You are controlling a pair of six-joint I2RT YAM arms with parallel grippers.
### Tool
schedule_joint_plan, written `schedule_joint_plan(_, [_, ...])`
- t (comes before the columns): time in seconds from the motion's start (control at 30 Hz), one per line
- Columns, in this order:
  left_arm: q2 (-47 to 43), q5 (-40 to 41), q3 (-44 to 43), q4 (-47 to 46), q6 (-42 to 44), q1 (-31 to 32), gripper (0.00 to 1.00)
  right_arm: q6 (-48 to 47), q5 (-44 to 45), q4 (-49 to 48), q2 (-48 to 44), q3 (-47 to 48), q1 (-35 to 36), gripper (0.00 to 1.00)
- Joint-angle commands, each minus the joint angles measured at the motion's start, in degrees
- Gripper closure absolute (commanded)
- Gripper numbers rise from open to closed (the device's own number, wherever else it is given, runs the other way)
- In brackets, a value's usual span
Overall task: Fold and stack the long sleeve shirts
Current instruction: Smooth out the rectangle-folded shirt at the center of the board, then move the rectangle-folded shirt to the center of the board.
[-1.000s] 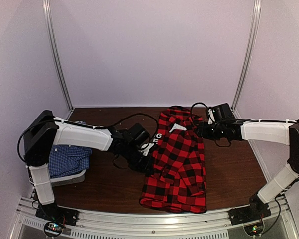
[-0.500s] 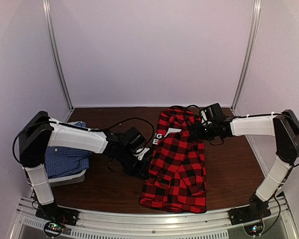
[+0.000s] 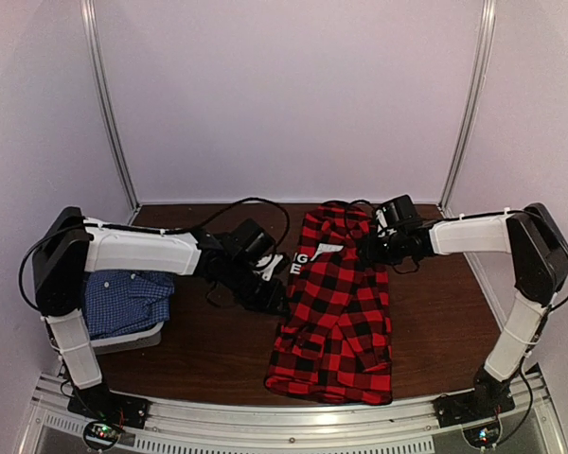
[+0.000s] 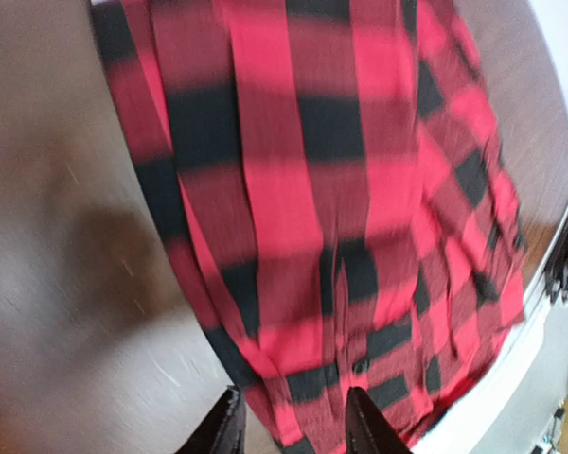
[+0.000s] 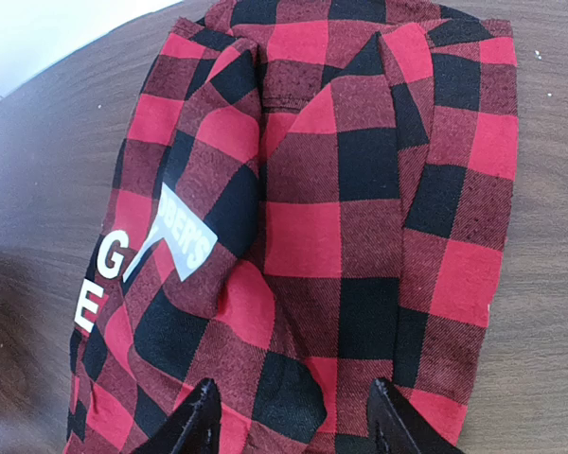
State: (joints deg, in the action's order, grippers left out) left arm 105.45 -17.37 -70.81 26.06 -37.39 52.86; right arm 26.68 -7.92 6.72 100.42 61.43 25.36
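Note:
The red-and-black plaid shirt point(image 3: 336, 307) lies folded lengthwise in a long strip on the brown table, with white printed lettering towards the far end. My left gripper point(image 3: 273, 295) hovers at the strip's left edge, and in its wrist view the open gripper point(image 4: 293, 437) has the cloth edge lying flat beyond the fingers. Over the collar end, my right gripper point(image 3: 371, 248) is also open, seen in its wrist view point(image 5: 298, 430) with nothing gripped. The blue-and-white check shirt point(image 3: 128, 301) rests folded at the left.
A pale grey basket point(image 3: 137, 338) holds the blue shirt at the left edge. Black cables point(image 3: 256, 203) loop over the table behind the left arm. A metal rail point(image 3: 293, 421) runs along the front edge, and white walls enclose the other sides.
The left gripper has opened, letting go of the plaid shirt's left edge, and has drawn slightly away. The right arm has shifted left towards the collar.

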Motion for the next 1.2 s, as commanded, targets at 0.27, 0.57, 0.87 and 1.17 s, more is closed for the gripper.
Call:
schedule_joint_plan(0.27, [18.4,8.4,-26.4,-9.4,9.1,-11.8,0.58,-0.3,1.6,-0.8,1.3,0.9,-1.3,0.47])
schedule_joint_plan(0.57, [33.1,11.0,-41.7,-6.9,10.9,-11.9,0.55,0.1,1.6,-1.1,-1.3,-2.9,-2.5,0.48])
schedule_joint_plan(0.87, [32.3,7.6,-36.4,-9.2,8.0,-11.8,0.68,0.7,1.0,-1.8,-2.5,-5.2,-2.5,0.48])
schedule_joint_plan(1.17, [30.1,4.3,-32.2,-10.8,5.6,-11.6,0.97,1.8,0.7,-2.8,-2.1,-5.7,-2.5,0.48])
